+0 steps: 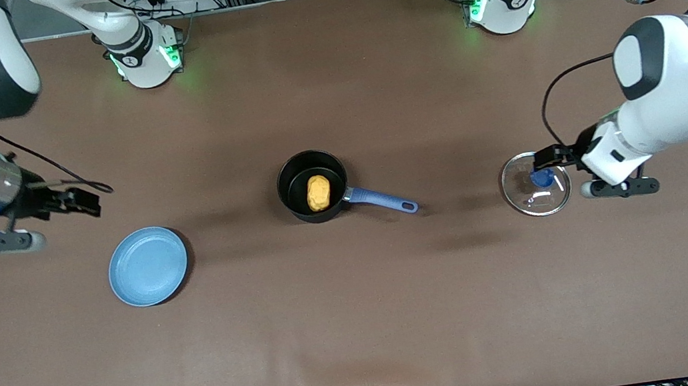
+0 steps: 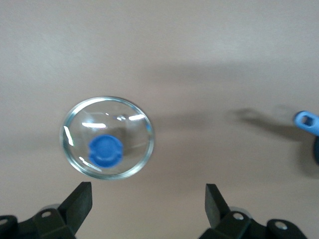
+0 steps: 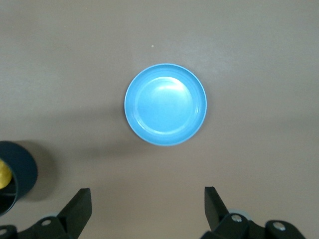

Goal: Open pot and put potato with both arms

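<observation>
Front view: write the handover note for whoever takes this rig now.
Left gripper: open, empty, over the clear glass lid with blue knob, which lies on the table toward the left arm's end.
Right gripper: open, empty, up near the flat blue plate.
Small black saucepan with blue handle: mid-table, uncovered, yellow-orange potato in it.
Done: lid off, potato in.
Left: seemingly nothing; arms could retract.
</observation>
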`<state>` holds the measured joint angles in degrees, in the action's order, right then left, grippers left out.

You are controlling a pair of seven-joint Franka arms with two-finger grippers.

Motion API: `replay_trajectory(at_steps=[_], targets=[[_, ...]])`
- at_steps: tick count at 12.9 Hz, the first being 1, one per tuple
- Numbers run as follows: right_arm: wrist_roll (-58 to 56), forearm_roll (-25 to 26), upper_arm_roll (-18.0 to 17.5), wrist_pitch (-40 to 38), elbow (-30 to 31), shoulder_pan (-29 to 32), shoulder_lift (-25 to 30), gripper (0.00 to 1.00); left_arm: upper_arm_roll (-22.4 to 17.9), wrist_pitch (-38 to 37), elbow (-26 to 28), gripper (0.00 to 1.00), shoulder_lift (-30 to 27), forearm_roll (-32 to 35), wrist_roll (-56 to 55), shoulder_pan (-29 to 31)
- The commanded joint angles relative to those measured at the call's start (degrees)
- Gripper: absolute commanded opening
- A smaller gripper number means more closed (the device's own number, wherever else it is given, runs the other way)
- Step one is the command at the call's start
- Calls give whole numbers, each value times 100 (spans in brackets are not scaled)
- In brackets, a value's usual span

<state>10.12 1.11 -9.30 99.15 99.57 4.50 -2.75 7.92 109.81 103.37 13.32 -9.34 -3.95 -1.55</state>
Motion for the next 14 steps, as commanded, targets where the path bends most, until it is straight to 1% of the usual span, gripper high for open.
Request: replay_trajectory(at_steps=[1,5,7,9,11,14], targets=[[-28,-102,-108,-298,107,174,476,100,-1,-346,-448,100,118,11,-737,-344],[-19,-277,-73,-563,115,210,924,100,-1,-416,-862,100,293,11,-1493,-714],[-37,-260,-90,-528,124,210,960,100,-1,-460,-1107,100,399,2,-1749,-863],[-28,-225,-99,-493,150,201,952,100,-9,-461,-1205,100,391,11,-1977,-1004],[-19,-225,-90,-493,124,201,960,100,-9,-653,-1302,100,286,37,-2014,-1031],[-28,-225,-38,-545,124,236,1101,100,-9,-1206,-1538,100,-13,29,-2040,-1005]])
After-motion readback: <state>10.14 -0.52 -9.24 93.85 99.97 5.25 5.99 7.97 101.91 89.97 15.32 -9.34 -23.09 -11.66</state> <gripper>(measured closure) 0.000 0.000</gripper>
